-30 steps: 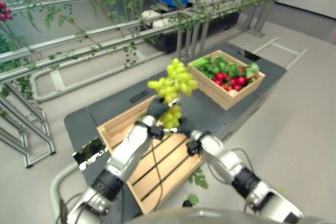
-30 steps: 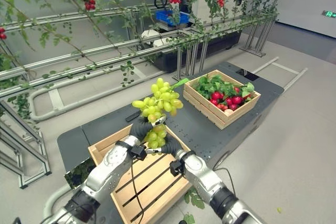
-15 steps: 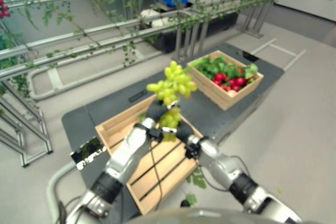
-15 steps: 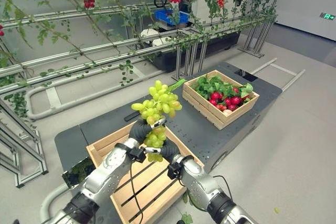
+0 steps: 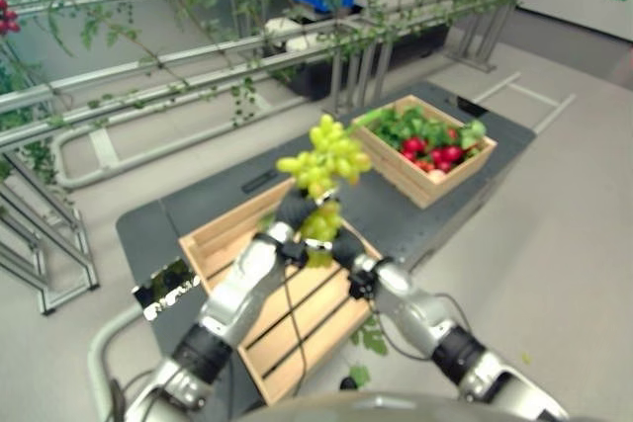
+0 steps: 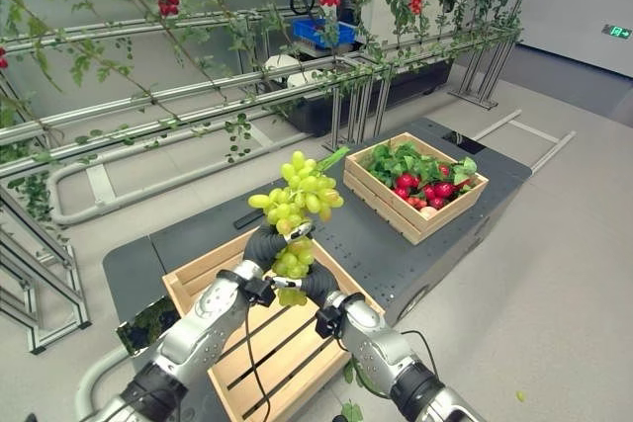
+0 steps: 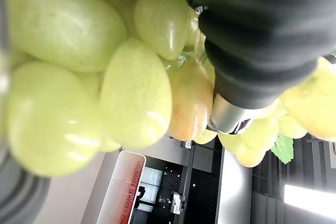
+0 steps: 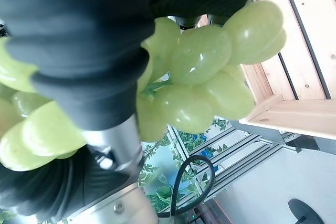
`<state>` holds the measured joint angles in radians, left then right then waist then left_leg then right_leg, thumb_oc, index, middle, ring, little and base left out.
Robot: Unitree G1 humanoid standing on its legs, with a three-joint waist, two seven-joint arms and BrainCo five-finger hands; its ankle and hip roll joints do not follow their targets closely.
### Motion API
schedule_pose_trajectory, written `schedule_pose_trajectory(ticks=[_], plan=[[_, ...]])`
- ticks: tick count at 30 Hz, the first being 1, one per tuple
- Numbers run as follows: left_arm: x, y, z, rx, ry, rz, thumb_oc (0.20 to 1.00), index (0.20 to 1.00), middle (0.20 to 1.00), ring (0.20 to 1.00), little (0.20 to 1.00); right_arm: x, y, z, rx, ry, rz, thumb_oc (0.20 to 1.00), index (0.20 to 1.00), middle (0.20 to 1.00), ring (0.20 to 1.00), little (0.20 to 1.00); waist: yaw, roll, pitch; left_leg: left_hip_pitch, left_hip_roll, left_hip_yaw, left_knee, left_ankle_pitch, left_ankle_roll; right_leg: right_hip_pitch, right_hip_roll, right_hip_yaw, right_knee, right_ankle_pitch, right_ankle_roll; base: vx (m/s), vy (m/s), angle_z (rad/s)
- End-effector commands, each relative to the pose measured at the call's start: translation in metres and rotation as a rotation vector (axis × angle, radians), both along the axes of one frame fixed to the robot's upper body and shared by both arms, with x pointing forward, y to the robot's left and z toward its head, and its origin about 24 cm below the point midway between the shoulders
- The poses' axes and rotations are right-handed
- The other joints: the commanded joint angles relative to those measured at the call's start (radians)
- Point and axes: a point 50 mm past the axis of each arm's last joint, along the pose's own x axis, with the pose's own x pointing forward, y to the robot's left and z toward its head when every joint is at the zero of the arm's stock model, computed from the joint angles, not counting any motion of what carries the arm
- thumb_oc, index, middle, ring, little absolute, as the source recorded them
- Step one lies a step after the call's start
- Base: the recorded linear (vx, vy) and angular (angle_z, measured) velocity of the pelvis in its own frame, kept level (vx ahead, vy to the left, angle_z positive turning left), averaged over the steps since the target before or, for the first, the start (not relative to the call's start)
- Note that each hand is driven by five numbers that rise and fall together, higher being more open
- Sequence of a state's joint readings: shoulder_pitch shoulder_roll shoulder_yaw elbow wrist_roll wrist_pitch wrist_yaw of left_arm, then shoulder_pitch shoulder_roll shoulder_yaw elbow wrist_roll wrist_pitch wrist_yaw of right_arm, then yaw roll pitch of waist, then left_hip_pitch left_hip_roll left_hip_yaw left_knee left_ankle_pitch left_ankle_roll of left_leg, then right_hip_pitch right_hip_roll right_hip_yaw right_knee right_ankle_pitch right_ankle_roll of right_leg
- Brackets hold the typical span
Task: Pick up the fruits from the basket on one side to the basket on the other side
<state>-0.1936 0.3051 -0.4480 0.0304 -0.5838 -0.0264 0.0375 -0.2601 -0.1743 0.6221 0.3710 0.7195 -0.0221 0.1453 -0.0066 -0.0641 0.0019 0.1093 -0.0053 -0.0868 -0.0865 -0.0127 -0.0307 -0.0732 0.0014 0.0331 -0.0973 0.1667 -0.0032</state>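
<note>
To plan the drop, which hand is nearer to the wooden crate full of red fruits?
Left. The left hand grips the green grape bunch on the side facing that crate; the right hand lies lower.

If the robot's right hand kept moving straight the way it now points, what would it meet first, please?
Most likely the bunch of green grapes directly above it, which the left hand holds over the near wooden crate. Depth beyond that is unclear.

two wooden baskets on the dark table (image 6: pixel 396 244): one empty slatted basket (image 6: pixel 267 343) at the near end, one basket of red fruit and leaves (image 6: pixel 420 185) at the far end. one bunch of green grapes (image 6: pixel 297 200) above the empty basket. two robot hands at the bunch, the left hand (image 6: pixel 262 244) and the right hand (image 6: pixel 318 286).
</note>
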Motion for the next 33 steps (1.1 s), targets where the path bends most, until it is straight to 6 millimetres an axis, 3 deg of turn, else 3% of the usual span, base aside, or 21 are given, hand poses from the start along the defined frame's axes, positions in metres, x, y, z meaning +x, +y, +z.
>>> schedule_pose_trajectory(ticks=[1, 12, 14, 15, 16, 17, 18, 33], plan=[[0.007, -0.014, 0.026, -0.123, -0.104, -0.039, 0.200, 0.200, 0.200, 0.200, 0.200, 0.025, 0.003, 0.039, 0.093, -0.168, -0.089, 0.200, 0.200, 0.200, 0.200, 0.200, 0.018, -0.007, -0.017, -0.027, -0.019, -0.067, -0.001, -0.078, 0.011, 0.114, 0.005, -0.033, 0.010, -0.209, 0.086, 0.00, 0.000, 0.00], [0.008, -0.012, 0.027, -0.114, -0.111, -0.021, 0.200, 0.200, 0.200, 0.200, 0.200, 0.024, 0.003, 0.037, 0.096, -0.156, -0.102, 0.200, 0.200, 0.200, 0.200, 0.200, 0.017, -0.008, -0.014, -0.024, -0.018, -0.066, -0.001, -0.081, 0.011, 0.117, 0.003, -0.036, 0.010, -0.211, 0.087, 0.00, 0.000, 0.00], [0.008, -0.012, 0.026, -0.114, -0.111, -0.016, 0.322, 0.322, 0.322, 0.322, 0.322, 0.024, 0.002, 0.035, 0.097, -0.145, -0.111, 0.200, 0.200, 0.200, 0.200, 0.200, 0.018, -0.008, -0.014, -0.022, -0.018, -0.067, -0.001, -0.082, 0.012, 0.119, 0.003, -0.037, 0.010, -0.211, 0.086, 0.00, 0.000, 0.00], [0.008, -0.011, 0.026, -0.112, -0.111, -0.014, 0.460, 0.460, 0.460, 0.460, 0.460, 0.024, 0.002, 0.036, 0.097, -0.147, -0.113, 0.200, 0.200, 0.200, 0.200, 0.200, 0.018, -0.008, -0.014, -0.022, -0.018, -0.067, -0.001, -0.082, 0.012, 0.119, 0.003, -0.037, 0.010, -0.211, 0.086, 0.00, 0.000, 0.00], [0.008, -0.011, 0.026, -0.110, -0.112, -0.010, 0.507, 0.507, 0.507, 0.507, 0.507, 0.025, 0.001, 0.036, 0.096, -0.147, -0.115, 0.200, 0.200, 0.200, 0.200, 0.200, 0.017, -0.008, -0.014, -0.021, -0.017, -0.066, -0.001, -0.083, 0.012, 0.120, 0.003, -0.036, 0.010, -0.211, 0.087, 0.00, 0.000, 0.00], [0.008, -0.010, 0.026, -0.108, -0.113, -0.007, 0.925, 0.925, 0.925, 0.925, 0.925, 0.025, 0.001, 0.036, 0.095, -0.148, -0.121, 0.200, 0.200, 0.200, 0.200, 0.200, 0.017, -0.008, -0.014, -0.021, -0.017, -0.067, -0.001, -0.084, 0.012, 0.119, 0.003, -0.035, 0.010, -0.211, 0.087, 0.00, 0.000, 0.00], [0.008, -0.010, 0.026, -0.107, -0.113, -0.007, 1.000, 1.000, 1.000, 1.000, 1.000, 0.025, 0.001, 0.036, 0.095, -0.148, -0.121, 0.200, 0.200, 0.200, 0.200, 0.200, 0.017, -0.008, -0.014, -0.021, -0.017, -0.067, -0.001, -0.084, 0.012, 0.119, 0.003, -0.035, 0.010, -0.211, 0.087, 0.00, 0.000, 0.00], [0.004, 0.005, 0.032, -0.126, -0.172, 0.080, 1.000, 1.000, 1.000, 1.000, 1.000, 0.028, -0.012, 0.036, 0.078, -0.170, -0.180, 0.200, 0.200, 0.200, 0.200, 0.200, 0.024, -0.014, -0.010, -0.015, -0.019, -0.068, -0.001, -0.090, 0.013, 0.124, 0.002, -0.037, 0.010, -0.214, 0.086, 0.00, 0.000, 0.00]])
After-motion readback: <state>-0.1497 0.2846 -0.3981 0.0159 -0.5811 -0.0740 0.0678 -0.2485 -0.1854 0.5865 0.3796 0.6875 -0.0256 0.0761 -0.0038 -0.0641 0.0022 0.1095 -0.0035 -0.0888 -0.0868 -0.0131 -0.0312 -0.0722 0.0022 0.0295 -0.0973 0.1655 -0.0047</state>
